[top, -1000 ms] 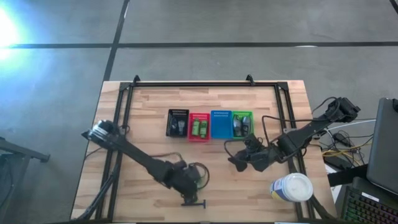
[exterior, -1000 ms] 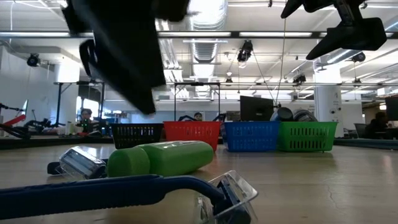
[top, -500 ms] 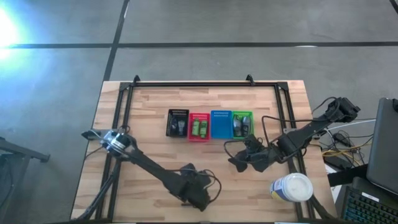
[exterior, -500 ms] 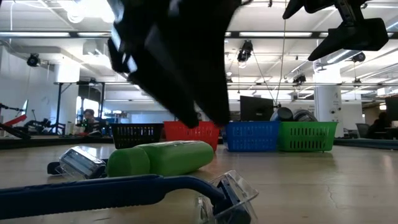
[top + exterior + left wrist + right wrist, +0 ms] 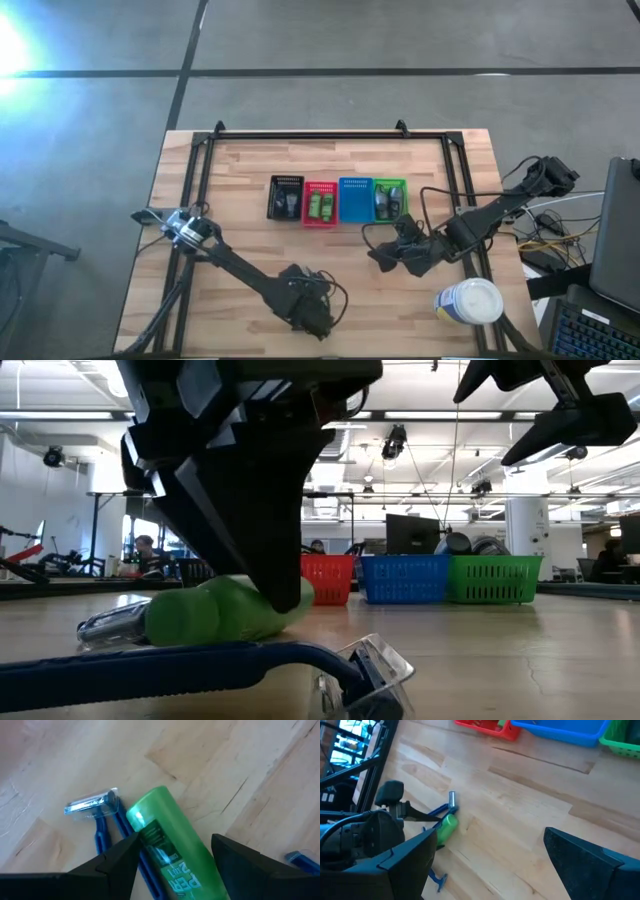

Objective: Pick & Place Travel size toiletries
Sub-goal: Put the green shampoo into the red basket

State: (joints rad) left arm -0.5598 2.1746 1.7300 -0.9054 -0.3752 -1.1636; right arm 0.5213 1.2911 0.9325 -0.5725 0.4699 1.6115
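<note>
1. Straddling the green bottle (image 5: pixel 172 852), your left gripper (image 5: pixel 172 870) has its jaws parted on either side, not yet clenched; the bottle lies on its side at the near edge of the surface (image 5: pixel 240 180).
2. Expect a light, rigid, smooth plastic cylinder that may roll or slip; take it across the mid-body, not the rounded cap.
3. Beside it lie blue razors (image 5: pixel 97 820): two handles show, a third piece at the frame edge; thin, light, awkward to pinch, so grip the handle.
4. Count four baskets (image 5: pixel 338 201): black, red, blue, green, some already filled.
5. Your right gripper (image 5: pixel 385 262) hovers released, well apart, near one white tub (image 5: pixel 470 301).
</note>
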